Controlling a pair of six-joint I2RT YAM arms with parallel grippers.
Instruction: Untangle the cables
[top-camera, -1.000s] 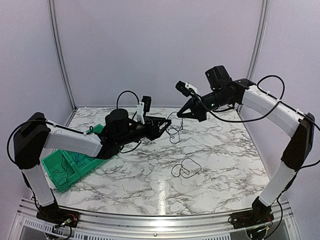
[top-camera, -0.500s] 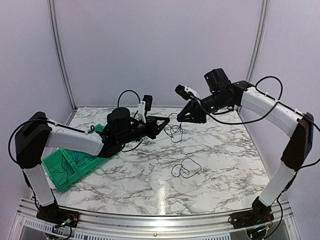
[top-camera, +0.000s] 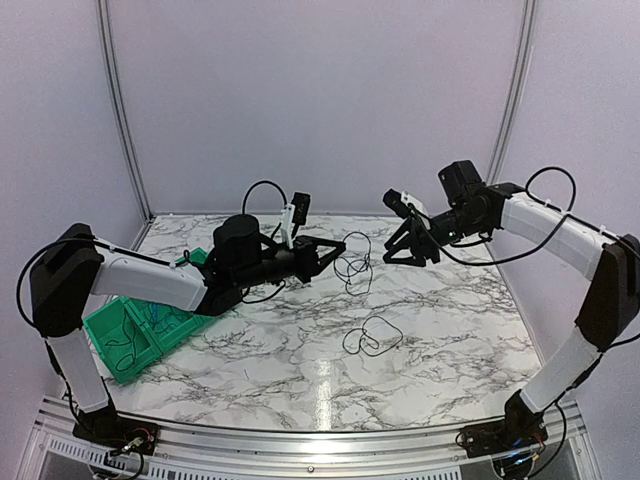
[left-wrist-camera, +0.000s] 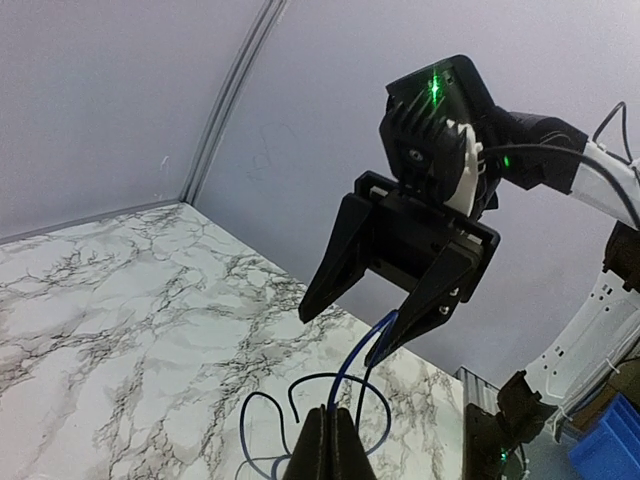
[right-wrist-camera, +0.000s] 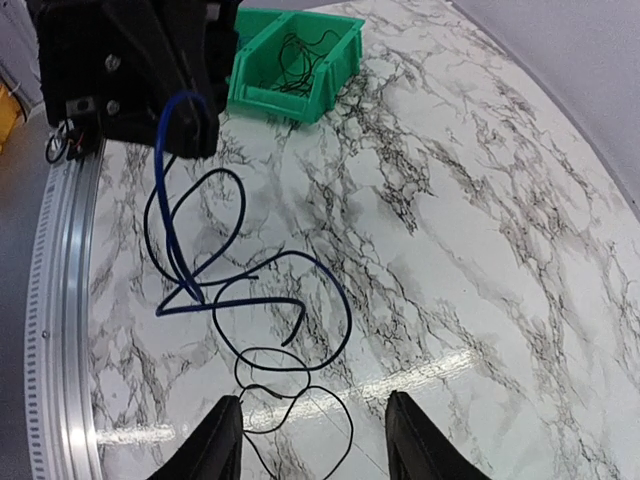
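Observation:
My left gripper (top-camera: 339, 246) is shut on a blue cable (left-wrist-camera: 349, 361) and holds it above the table; its fingertips pinch the wire in the left wrist view (left-wrist-camera: 327, 412). The cable's blue loops (right-wrist-camera: 230, 305) hang below the left gripper (right-wrist-camera: 190, 112), and the loops (top-camera: 352, 266) dangle mid-table. My right gripper (top-camera: 400, 258) faces it a little to the right, open and with nothing in it. The cable's top end lies close to one finger of the right gripper (left-wrist-camera: 335, 340). A thin black cable (top-camera: 372, 336) lies coiled on the marble, also seen below the blue loops (right-wrist-camera: 271, 349).
A green bin (top-camera: 120, 345) holding thin wires sits at the table's left side, behind the left arm, and shows far off in the right wrist view (right-wrist-camera: 300, 50). The marble table (top-camera: 450, 320) ends at a metal rail along the near edge.
The right gripper opened, let go of the cable and drew back to the right. The left gripper shut on the blue cable and shifted slightly right, now carrying the loops alone.

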